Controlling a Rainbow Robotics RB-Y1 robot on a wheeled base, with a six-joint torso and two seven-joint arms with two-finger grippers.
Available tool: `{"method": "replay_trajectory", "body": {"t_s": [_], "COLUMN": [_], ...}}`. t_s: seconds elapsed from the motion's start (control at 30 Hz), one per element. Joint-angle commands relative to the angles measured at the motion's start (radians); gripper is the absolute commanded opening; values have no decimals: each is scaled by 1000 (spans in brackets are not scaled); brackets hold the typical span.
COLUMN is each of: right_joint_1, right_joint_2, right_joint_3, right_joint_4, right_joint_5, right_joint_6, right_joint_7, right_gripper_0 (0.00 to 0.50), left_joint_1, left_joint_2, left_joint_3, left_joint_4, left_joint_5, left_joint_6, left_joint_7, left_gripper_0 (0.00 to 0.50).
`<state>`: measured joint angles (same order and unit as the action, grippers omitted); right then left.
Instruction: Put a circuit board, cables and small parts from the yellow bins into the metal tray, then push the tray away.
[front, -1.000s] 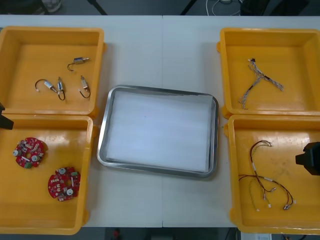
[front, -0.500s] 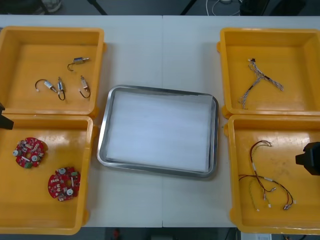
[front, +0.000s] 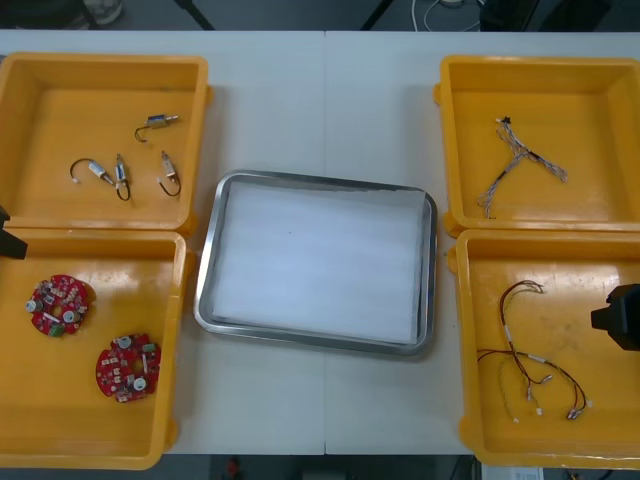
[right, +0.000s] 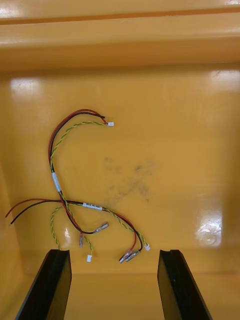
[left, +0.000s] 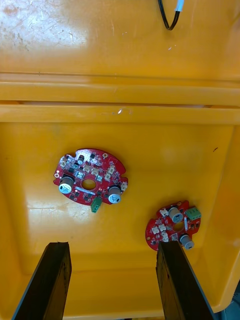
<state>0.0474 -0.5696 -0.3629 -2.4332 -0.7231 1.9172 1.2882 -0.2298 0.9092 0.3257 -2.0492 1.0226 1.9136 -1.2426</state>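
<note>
Over the near left yellow bin (front: 90, 420), the left gripper (left: 112, 250) hung with fingers apart above two red circuit boards (left: 90, 175), probably best lowered squarely astride one board's edge before closing, while the right gripper (right: 114, 255), fingers also apart, hovered over red and yellow cables (right: 75, 200), the metal tray (front: 320, 182) empty

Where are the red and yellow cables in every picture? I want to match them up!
Front view: the red and yellow cables lie in the near right yellow bin.
Right wrist view: the same cables lie on that bin's floor, just beyond the open right gripper.
Left wrist view: the open left gripper hangs over two round red circuit boards in the near left yellow bin instead.
Shared landmark: the right bin's far wall.
</note>
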Motion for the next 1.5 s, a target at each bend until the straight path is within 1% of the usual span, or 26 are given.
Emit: {"method": "replay_trajectory", "body": {"t_s": [0.03,0.17,0.2,0.3,0.43,0.67,0.8,1.0,1.07,1.1,1.17,1.23,1.37,1.43,1.5], "right_joint_1": [-29,-17,-11,-1,29,80,83,83,86,88,97,106,127,134,138], "right_joint_2": [-33,-35,-35,-35,-35,-65,-69,-76,-84,-85,-90,-98,-111,-115,-121], "right_joint_3": [-34,-30,-19,-7,-1,56,64,87,114,121,148,170,214,234,256], "right_joint_4": [-3,-9,-9,-9,-4,39,80,161,200,206,237,253,275,280,280], "right_joint_5": [4,24,37,57,60,56,56,51,54,57,63,63,65,70,90], "right_joint_6": [3,3,3,3,3,3,-21,-113,-165,-178,-241,-290,-369,-392,-415], "right_joint_7": [-47,-41,-38,-30,-15,29,148,309,365,376,416,438,442,442,445], "right_gripper_0": [500,500,500,500,500,500,500,500,500,500,500,500,500,500,500], "left_joint_1": [17,17,44,52,73,124,168,218,231,236,247,250,261,268,273], "left_joint_2": [45,45,17,11,13,13,13,14,14,13,13,14,14,13,14], "left_joint_3": [32,32,3,-4,-13,-13,-14,-62,-86,-89,-105,-117,-145,-155,-165], "left_joint_4": [-26,-26,-11,-14,-14,-14,-14,-12,-11,-12,-11,-8,1,9,20], "left_joint_5": [5,5,7,-2,-2,2,-1,-22,-35,-38,-49,-56,-73,-79,-82], "left_joint_6": [6,6,6,5,-51,-148,-206,-304,-338,-343,-358,-361,-383,-403,-424], "left_joint_7": [-72,-72,-72,-74,-72,-78,-92,-98,-95,-95,-94,-92,-87,-87,-87], "left_gripper_0": [500,500,500,500,500,500,500,500,500,500,500,500,500,500,500]}}
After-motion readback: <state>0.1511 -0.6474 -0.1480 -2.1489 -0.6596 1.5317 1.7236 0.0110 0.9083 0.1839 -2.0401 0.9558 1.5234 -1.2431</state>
